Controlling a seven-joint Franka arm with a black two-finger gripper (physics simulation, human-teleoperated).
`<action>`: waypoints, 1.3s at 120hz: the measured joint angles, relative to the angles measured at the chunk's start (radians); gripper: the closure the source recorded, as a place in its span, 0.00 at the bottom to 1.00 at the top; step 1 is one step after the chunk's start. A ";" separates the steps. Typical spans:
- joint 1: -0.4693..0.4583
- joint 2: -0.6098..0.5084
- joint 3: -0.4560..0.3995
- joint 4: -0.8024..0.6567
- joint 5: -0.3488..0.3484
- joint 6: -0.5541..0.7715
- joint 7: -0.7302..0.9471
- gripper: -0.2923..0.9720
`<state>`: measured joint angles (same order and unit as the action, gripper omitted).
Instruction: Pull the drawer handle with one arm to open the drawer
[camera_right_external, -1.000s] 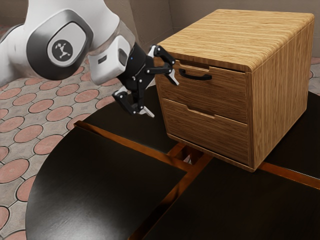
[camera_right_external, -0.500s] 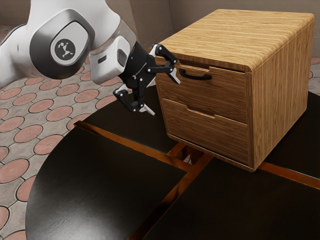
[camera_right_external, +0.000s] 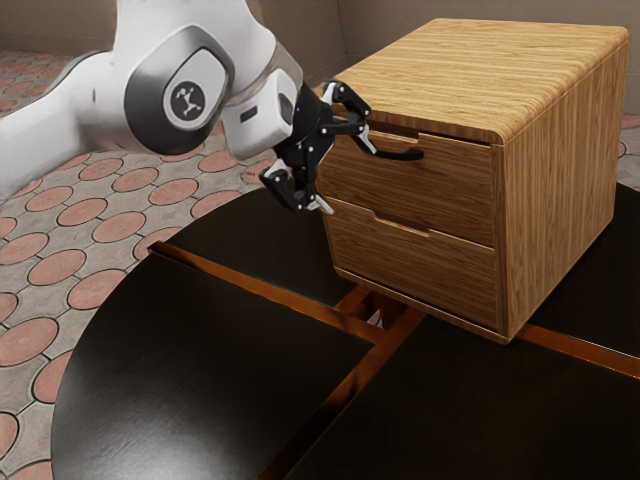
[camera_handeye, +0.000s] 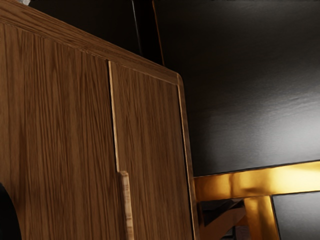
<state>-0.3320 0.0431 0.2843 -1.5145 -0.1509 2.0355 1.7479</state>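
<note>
Your gripper (camera_right_external: 343, 172) has closed in over the last sec: it was hanging off the cabinet (camera_right_external: 480, 70) corner, and it's now in front of the top drawer (camera_right_external: 430, 190), w/ the whole arm shifted toward the exterior view's right. Fingers are spread wide as before, gripping nothing. The upper tip sits right at the near end of the black handle (camera_right_external: 398, 153), which runs off at 3 o'clock from it. The lower tip hangs at approx 7 o'clock, over the seam above the lower drawer (camera_right_external: 410, 250).

The drawer itself hasn't budged (front flush w/ the cabinet face, so it reads as shut). The wrist view looks along both wood fronts, w/ the table (camera_right_external: 200, 340) beyond.

So approach is nearly done, grasp not begun. You prob. need the handle bar between both fingers before clamping, as only one tip is at it now. Then pull straight out.
</note>
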 joint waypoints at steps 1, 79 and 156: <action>-0.001 0.001 0.000 0.000 -0.001 0.002 -0.001 0.23; 0.003 0.043 0.031 0.006 -0.017 0.055 -0.064 0.23; 0.022 0.145 0.038 0.102 -0.038 0.087 -0.094 0.23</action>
<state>-0.3101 0.1878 0.3223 -1.4122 -0.1894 2.1222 1.6540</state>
